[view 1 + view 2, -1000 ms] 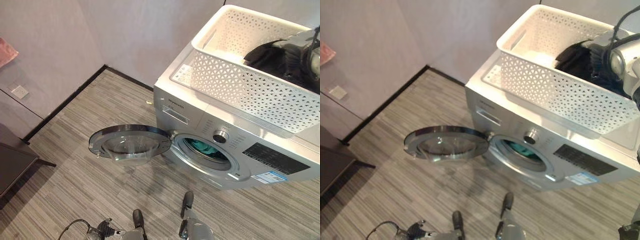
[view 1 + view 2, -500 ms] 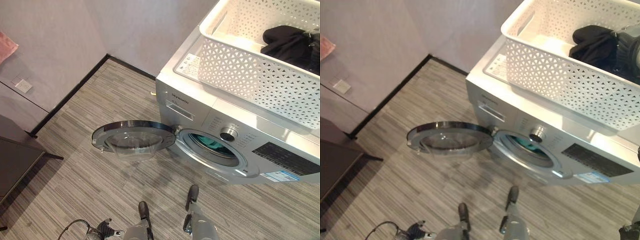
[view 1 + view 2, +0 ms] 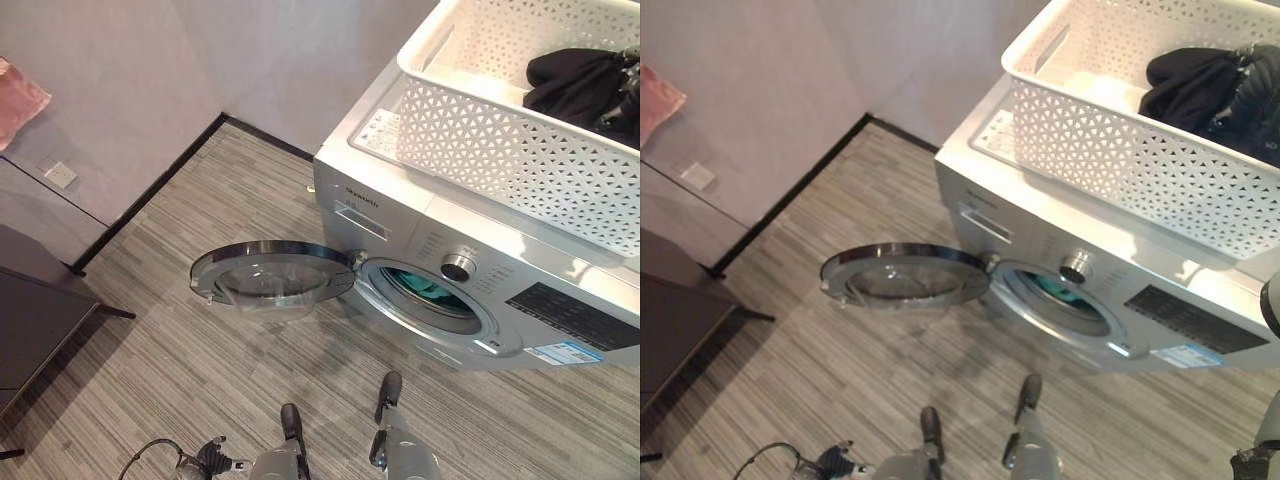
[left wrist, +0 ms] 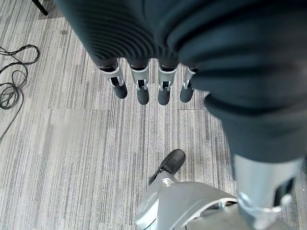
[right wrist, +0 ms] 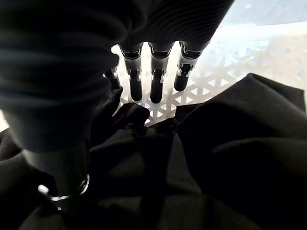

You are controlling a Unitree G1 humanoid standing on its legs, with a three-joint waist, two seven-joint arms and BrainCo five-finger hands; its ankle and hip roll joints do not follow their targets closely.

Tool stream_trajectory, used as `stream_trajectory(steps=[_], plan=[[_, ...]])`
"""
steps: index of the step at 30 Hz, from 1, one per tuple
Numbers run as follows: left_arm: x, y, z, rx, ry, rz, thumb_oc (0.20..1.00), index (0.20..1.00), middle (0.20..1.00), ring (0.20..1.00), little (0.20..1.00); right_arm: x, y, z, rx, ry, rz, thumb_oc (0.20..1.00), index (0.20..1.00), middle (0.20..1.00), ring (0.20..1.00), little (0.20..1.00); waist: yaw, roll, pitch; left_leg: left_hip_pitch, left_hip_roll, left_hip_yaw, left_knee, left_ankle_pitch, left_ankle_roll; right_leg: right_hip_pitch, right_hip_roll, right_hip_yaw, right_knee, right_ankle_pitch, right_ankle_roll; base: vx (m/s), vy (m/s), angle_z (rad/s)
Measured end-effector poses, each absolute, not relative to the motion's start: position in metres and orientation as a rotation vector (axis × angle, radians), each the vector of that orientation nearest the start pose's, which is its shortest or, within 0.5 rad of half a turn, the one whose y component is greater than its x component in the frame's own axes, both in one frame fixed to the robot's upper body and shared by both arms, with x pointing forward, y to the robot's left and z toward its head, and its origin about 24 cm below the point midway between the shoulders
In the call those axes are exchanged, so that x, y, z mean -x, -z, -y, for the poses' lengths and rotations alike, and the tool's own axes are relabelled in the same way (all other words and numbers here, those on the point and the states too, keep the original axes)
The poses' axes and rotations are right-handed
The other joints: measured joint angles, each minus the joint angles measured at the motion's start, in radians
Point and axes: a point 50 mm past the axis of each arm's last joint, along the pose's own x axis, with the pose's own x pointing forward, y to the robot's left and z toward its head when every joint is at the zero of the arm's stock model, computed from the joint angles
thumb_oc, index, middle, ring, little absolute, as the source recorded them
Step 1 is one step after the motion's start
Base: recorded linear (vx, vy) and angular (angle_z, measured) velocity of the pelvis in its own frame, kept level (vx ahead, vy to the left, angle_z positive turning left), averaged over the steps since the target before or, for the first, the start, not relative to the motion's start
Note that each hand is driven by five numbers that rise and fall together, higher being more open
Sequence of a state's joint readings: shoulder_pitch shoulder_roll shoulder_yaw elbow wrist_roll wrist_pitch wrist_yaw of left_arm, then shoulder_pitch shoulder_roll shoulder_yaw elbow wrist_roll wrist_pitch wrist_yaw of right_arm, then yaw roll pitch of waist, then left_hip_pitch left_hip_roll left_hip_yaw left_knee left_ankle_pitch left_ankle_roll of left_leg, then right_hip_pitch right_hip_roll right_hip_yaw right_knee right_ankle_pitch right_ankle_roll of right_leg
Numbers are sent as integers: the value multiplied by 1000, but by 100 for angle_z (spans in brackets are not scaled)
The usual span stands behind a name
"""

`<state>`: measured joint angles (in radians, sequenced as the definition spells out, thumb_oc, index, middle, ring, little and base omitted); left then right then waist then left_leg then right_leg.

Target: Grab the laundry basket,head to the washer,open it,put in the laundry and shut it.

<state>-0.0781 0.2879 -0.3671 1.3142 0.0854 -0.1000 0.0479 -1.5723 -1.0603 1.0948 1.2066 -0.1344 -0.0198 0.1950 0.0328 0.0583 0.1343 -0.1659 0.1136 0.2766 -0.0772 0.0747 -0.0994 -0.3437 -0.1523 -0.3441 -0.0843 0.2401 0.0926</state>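
Observation:
A white lattice laundry basket (image 3: 500,150) stands on top of the silver washer (image 3: 400,215). Black clothing (image 3: 572,82) lies in the basket's right part. My right hand (image 5: 156,81) is inside the basket, its fingers straight over the black clothing (image 5: 230,143) and its thumb down among the folds; its dark cover shows at the basket's right edge (image 3: 1252,82). The washer's round door (image 3: 272,275) is swung wide open to the left. A teal cloth (image 3: 432,291) lies in the drum. My left hand (image 4: 142,88) hangs open above the floor, holding nothing.
A dark low table (image 3: 30,320) stands at the left by the wall. A wall socket (image 3: 62,174) and a pink cloth (image 3: 18,100) are on the left wall. Striped grey floor (image 3: 160,350) spreads in front of the washer and under the open door.
The camera has shifted a little. My right arm, plainly seen over the black clothing a second ago, now shows just at the right edge. Washer door and basket stay put.

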Motion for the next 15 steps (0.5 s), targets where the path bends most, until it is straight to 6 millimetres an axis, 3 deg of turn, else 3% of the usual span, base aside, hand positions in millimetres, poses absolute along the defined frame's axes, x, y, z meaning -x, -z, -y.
stream_trajectory(steps=[9, 10, 11, 13, 14, 15], plan=[[-107, 156, -240, -582, 155, -1158, 1000, 1000, 1000, 1000, 1000, -362, -317, 354, 1549, 254, -373, 1000, 1000, 1000, 1000, 1000, 6, -16, -33, -9, -3, -12, 4, 1, 0, -1, -4, -9, 0, 0, 0, -6, 0, 3], [-107, 156, -240, -581, 155, -1158, 1000, 1000, 1000, 1000, 1000, -362, -316, 354, 1546, 242, -385, 922, 922, 922, 922, 922, 7, -16, -34, -9, -3, -12, 4, 1, 0, -1, -4, -9, 0, 0, 0, 0, 0, 0], [-107, 156, -240, -579, 157, -1158, 1000, 1000, 1000, 1000, 1000, -361, -315, 355, 1544, 236, -393, 730, 730, 730, 730, 730, 8, -15, -34, -10, -3, -13, 4, 2, 1, -1, -4, -10, 0, 0, 0, 0, 0, 0], [-107, 156, -240, -576, 160, -1160, 1000, 1000, 1000, 1000, 1000, -361, -314, 354, 1541, 223, -405, 570, 570, 570, 570, 570, 9, -15, -34, -10, -2, -14, 4, 2, 2, 0, -4, -11, 0, 0, 0, 0, 0, 0], [-107, 156, -239, -576, 161, -1160, 1000, 1000, 1000, 1000, 1000, -362, -314, 354, 1542, 221, -403, 200, 200, 200, 200, 200, 10, -14, -35, -10, -2, -14, 3, 3, 1, 0, -4, -12, 0, 0, 0, 0, 0, 0], [-107, 156, -239, -574, 163, -1161, 1000, 1000, 1000, 1000, 1000, -362, -314, 354, 1539, 219, -403, 200, 200, 200, 200, 200, 12, -10, -37, -10, -2, -15, 4, 3, 1, 0, -4, -12, 0, 0, 0, 0, 0, 0]])
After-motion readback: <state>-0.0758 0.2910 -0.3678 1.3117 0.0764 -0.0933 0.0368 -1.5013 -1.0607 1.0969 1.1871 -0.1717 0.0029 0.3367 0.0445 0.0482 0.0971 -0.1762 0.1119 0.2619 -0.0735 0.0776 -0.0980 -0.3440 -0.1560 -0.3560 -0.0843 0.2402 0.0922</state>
